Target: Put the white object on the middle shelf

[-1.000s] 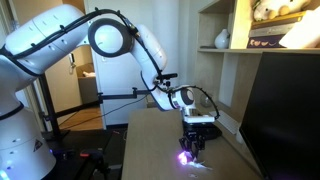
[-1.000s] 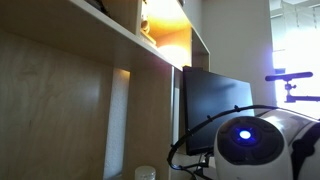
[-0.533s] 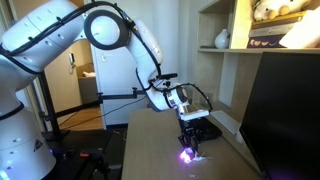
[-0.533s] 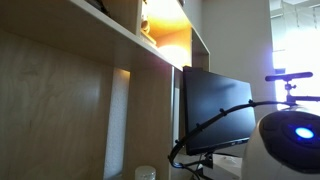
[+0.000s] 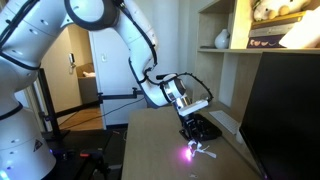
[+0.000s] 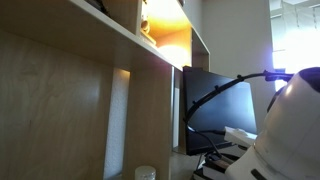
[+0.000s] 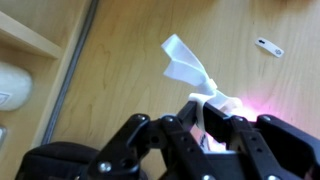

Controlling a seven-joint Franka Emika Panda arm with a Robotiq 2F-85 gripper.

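Tilting further, jaws around white object

My pincer is black plastic, mostly matt, with a dull sheen on its edges. The white object looks thin and smooth, paper or ribbon; I cannot tell which. The counter is pale, smooth, fine-grained wood. My arm's shell is glossy white plastic. The middle shelf is light matt wood.
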